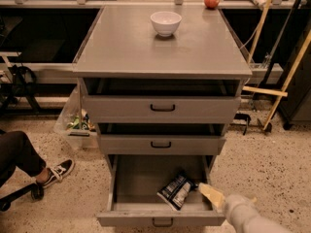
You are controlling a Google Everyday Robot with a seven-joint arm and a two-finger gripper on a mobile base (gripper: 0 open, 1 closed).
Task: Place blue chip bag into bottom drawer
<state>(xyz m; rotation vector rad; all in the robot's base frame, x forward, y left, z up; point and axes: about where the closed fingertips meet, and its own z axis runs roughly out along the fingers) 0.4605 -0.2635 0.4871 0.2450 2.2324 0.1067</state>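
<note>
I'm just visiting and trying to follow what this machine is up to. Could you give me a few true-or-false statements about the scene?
1. The blue chip bag lies inside the bottom drawer. True.
2. The white bowl sits in a drawer. False: it stands on the cabinet top.
3. The hand is at the bottom drawer's right side, next to the bag. True.
4. All three drawers are shut. False: the bottom drawer is pulled out.

pincer (208, 192): cream, lower right | arm (245, 216): pale grey, rounded tube
</note>
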